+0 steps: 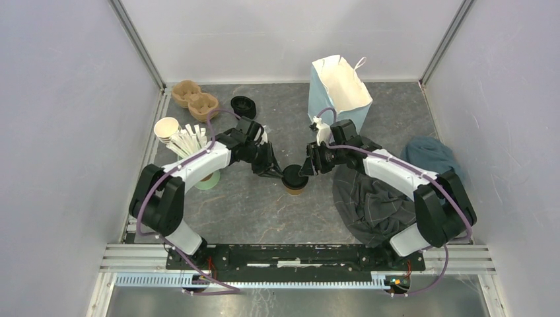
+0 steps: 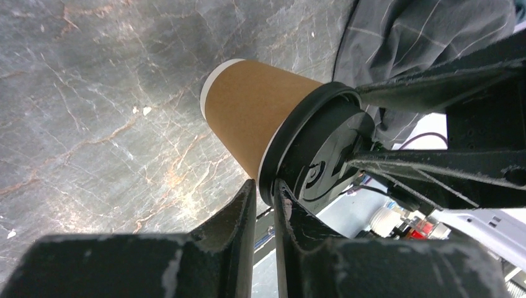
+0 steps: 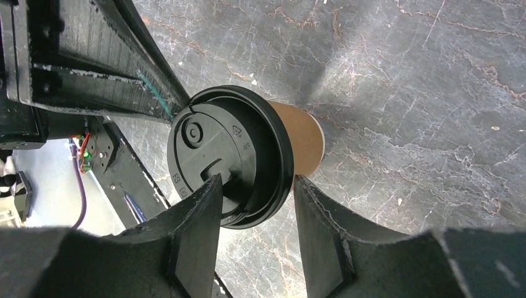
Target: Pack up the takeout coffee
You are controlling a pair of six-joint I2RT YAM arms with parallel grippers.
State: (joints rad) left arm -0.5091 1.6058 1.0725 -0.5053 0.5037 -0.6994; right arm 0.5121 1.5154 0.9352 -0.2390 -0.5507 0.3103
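**Status: packing not yet begun.**

1. Table (image 1: pixel 264 211): this is the work surface. Everything to be packed is on it, outside any container.
2. Bag (image 1: pixel 338 89): stands open at the back of the table, right of centre. No cup is visible in it, though its inside is only partly in view.
3. Carrier (image 1: pixel 195 99): a two-well pulp tray at the back left, well apart from the cup. Both wells appear vacant.
4. Cup (image 2: pixel 248 118): stands upright at the centre of the table, between the two arms. A second lidded cup does not show in any view.
5. Lid (image 3: pixel 217 149): is on the cup and appears seated all round the rim.
6. Right gripper (image 3: pixel 255 183): the jaws stand apart and straddle the lid's edge, one finger over the top and one beside the cup wall. It cannot be told whether they press on it.
7. Left gripper (image 2: pixel 265 205): the jaws are nearly together, with the lid's rim nipped between the tips.

Remaining, by judgement: confirm the lid, seat the cup in the carrier, find and seat the second cup, then load the bag.
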